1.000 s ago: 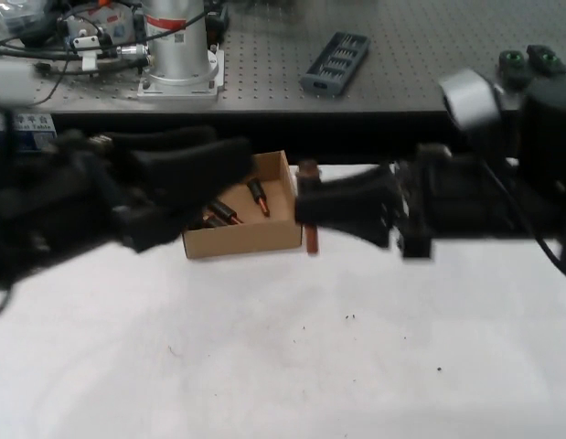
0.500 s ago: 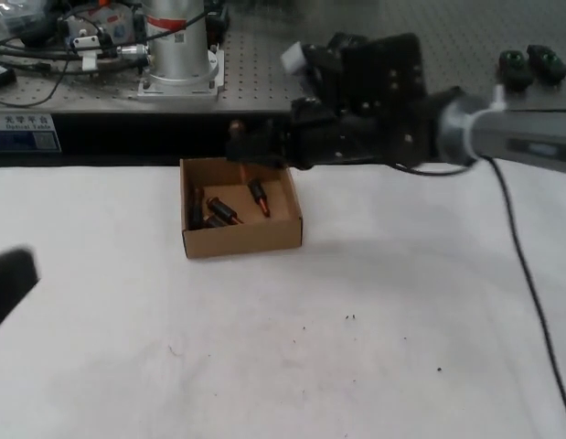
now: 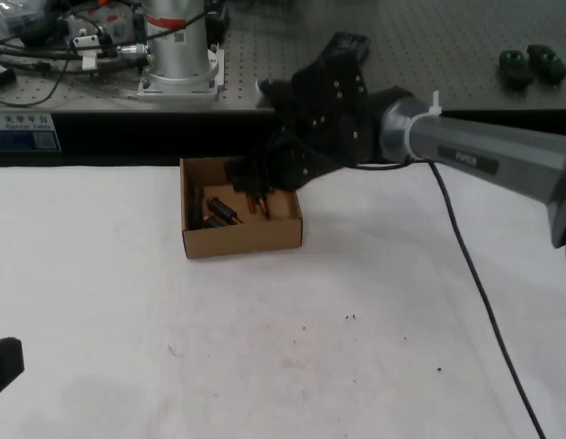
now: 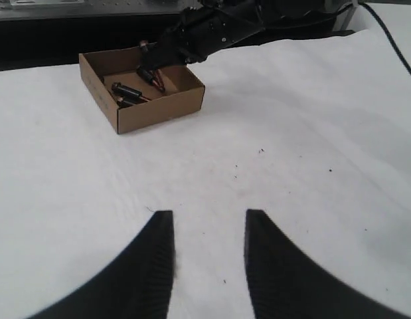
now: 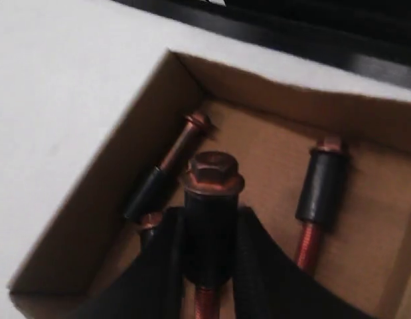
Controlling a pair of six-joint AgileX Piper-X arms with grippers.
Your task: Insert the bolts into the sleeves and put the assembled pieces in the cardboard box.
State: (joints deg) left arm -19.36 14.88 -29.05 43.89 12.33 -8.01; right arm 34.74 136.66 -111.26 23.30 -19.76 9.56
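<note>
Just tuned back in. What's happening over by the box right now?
The right claw is shut on a sleeved bolt and holds it over the open cardboard box. At least two other assembled pieces already lie on the box floor. The left claw is open and holds nothing. It hangs above the white cloth, well away from the box.

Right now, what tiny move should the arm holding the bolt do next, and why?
Probably lower a little and open the right gripper. It grips a sleeved bolt over the cardboard box, where other assembled pieces already lie, so letting go should drop it inside.
</note>
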